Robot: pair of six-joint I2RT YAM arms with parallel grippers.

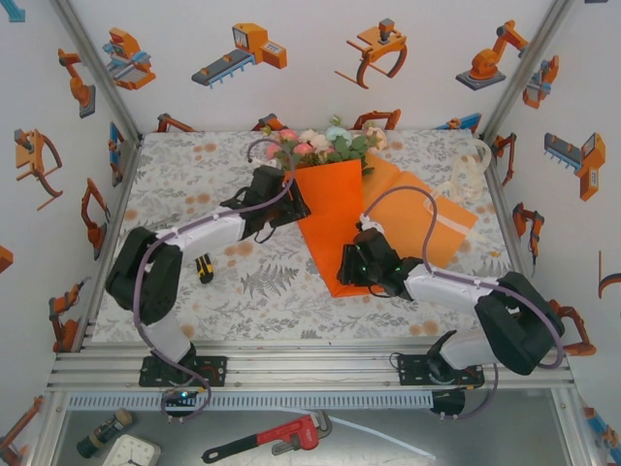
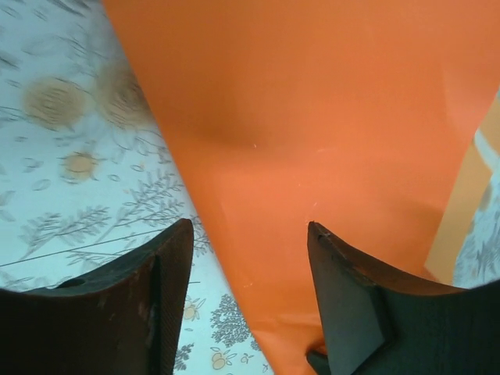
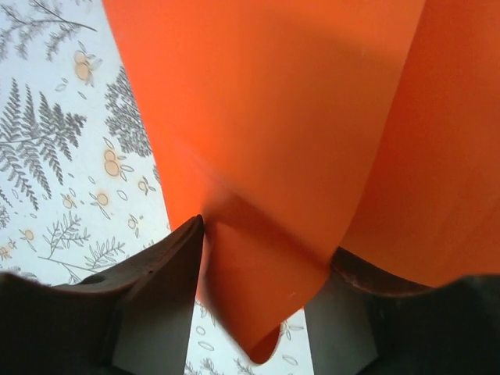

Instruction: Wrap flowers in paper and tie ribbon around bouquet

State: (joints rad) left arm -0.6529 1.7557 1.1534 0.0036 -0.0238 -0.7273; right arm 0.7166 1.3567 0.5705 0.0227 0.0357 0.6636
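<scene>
Cradling one bunch of flowers (image 1: 320, 146), one orange paper (image 1: 335, 209), left gripper (image 2: 248, 226) open, right gripper (image 3: 266, 238) astride its tip, grip unclear.

Top cam overhead on table (image 1: 194, 291); L+R wrist cams close-up, all share paper (image 1: 335, 209)

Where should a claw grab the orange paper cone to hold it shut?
Grip the paper cone at its narrow lower tip, coming from the near end, opposite the flowers. There the folded layers overlap and taper slim enough to pinch.
</scene>
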